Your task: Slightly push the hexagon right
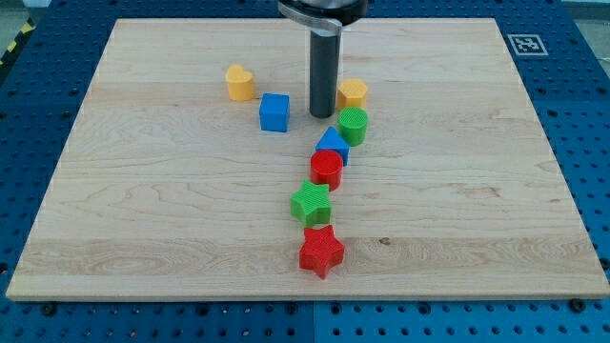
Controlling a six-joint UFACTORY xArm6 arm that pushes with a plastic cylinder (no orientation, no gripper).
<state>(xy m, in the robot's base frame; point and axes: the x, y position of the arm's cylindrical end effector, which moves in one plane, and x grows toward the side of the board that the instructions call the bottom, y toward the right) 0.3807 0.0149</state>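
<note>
An orange-yellow hexagon (353, 92) lies near the top middle of the wooden board (143, 219). My tip (322, 115) rests on the board just left of the hexagon and slightly below it, with a small gap between them. The tip stands between the hexagon and a blue cube (274, 111) on its left. A green cylinder (353, 125) sits right below the hexagon, close to the tip's right.
A yellow heart (240, 83) lies left of the cube. Below the green cylinder a line of blocks runs down: a blue triangle (333, 143), a red round block (326, 169), a green star (311, 203) and a red star (321, 251).
</note>
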